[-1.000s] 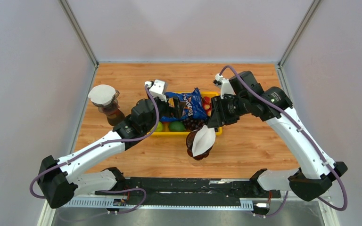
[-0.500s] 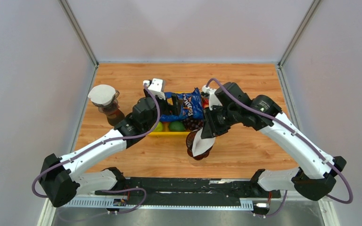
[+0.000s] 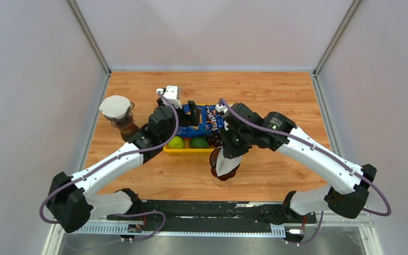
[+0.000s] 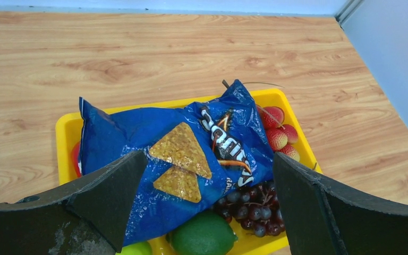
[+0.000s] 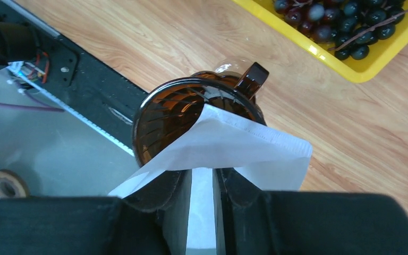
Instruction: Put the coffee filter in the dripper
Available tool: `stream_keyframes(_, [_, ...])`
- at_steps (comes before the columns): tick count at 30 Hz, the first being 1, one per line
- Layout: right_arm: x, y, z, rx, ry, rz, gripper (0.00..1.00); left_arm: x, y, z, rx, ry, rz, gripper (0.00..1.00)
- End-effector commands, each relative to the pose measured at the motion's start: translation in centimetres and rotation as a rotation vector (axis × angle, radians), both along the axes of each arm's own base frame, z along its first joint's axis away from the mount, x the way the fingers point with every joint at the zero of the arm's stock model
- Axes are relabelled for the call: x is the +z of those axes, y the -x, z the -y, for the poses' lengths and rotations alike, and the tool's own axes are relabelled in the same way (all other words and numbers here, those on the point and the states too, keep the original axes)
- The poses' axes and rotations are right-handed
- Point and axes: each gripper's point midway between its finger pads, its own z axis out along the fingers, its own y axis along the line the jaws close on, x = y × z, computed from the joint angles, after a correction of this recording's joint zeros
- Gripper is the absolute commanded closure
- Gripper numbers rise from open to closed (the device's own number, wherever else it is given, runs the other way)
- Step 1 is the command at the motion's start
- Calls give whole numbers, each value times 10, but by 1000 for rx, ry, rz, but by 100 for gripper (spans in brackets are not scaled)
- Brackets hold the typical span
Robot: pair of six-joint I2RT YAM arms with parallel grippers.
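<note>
My right gripper [image 3: 227, 152] is shut on a white paper coffee filter [image 3: 224, 164]. It holds the filter tilted over the brown glass dripper [image 3: 213, 158], which stands on the table just in front of the tray. In the right wrist view the filter [image 5: 239, 146] lies across the dripper's near rim, partly covering its ribbed bowl [image 5: 170, 109], with my gripper [image 5: 203, 178] pinching its lower edge. My left gripper [image 3: 190, 112] is open and empty, above the tray's chips bag [image 4: 154, 159].
A yellow tray [image 3: 191, 151] holds a blue chips bag [image 3: 208, 118], limes [image 4: 204, 234], grapes [image 4: 249, 204] and strawberries [image 4: 276, 135]. A second dripper with a filter stands on a carafe [image 3: 118, 111] at the left. The black base rail [image 5: 79, 69] lies beside the dripper.
My right arm has moved left and lower, while the filter has stayed over the dripper's rim. My left arm has shifted slightly left over the tray.
</note>
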Motion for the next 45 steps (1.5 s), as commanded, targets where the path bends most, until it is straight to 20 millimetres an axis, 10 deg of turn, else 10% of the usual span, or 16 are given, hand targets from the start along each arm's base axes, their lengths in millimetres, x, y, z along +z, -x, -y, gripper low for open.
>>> stream_keyframes(1, [-12,-12,4,-50,63,60,76,9,-3,-10,38,33,10,0])
stream_keyframes(33, [-31,1,-14,76,21,14,46,8,-6,-26,76,44,13,0])
stream_keyframes(45, [-31,-1,-12,62,26,21,77,8,-6,-26,71,46,13,0])
